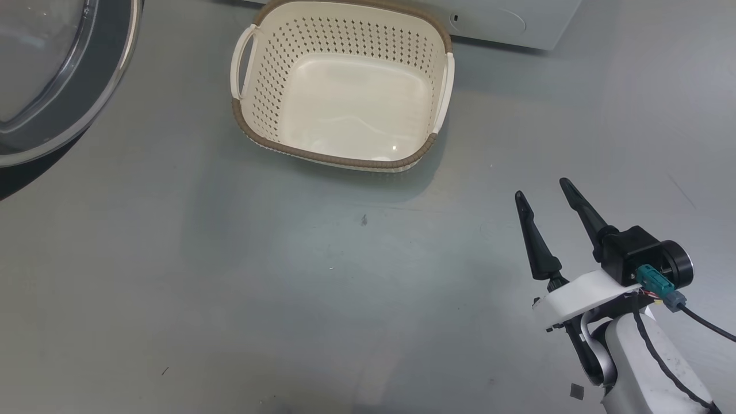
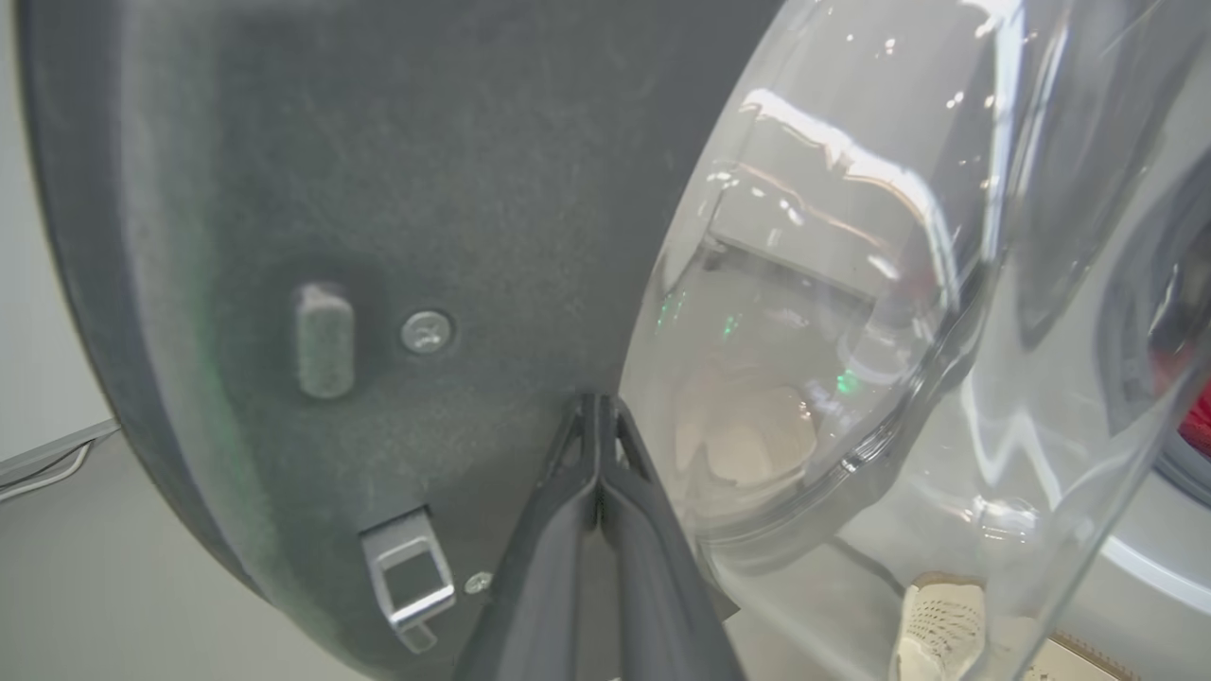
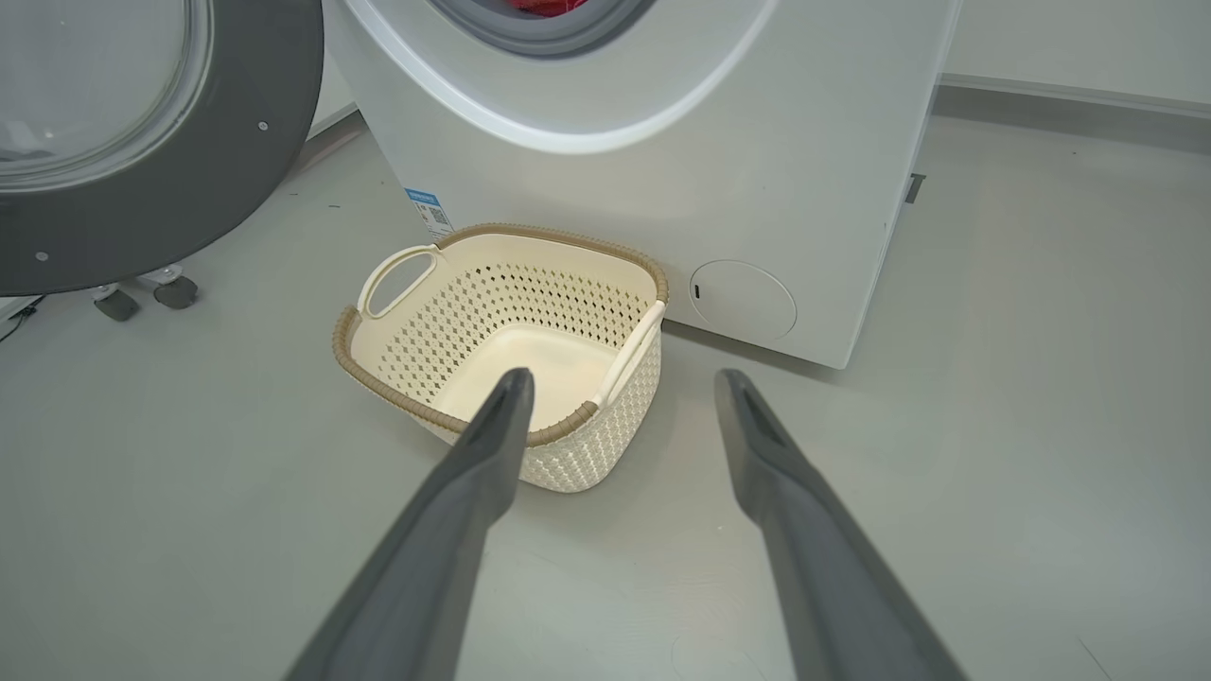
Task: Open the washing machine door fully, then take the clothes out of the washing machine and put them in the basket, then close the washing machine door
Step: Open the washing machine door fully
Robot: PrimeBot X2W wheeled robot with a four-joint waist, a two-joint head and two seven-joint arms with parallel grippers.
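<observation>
by washer [image 1: 552,23]: basket [image 1: 270,86] upright, long-axis l-r

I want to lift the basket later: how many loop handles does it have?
2. The left handle is on the end of the basket nearer the washing machine door; the right handle is on the opposite end. None seems hidden.

A smooth grey floor [image 1: 230,299] carries a small dark speck [image 1: 364,219] and, well apart from it, a dark square scrap [image 1: 577,391]. In the right wrist view, two black casters [image 3: 176,291] stand side by side, and a grey skirting [image 3: 1069,99] runs below a white wall [image 3: 1088,38].
</observation>
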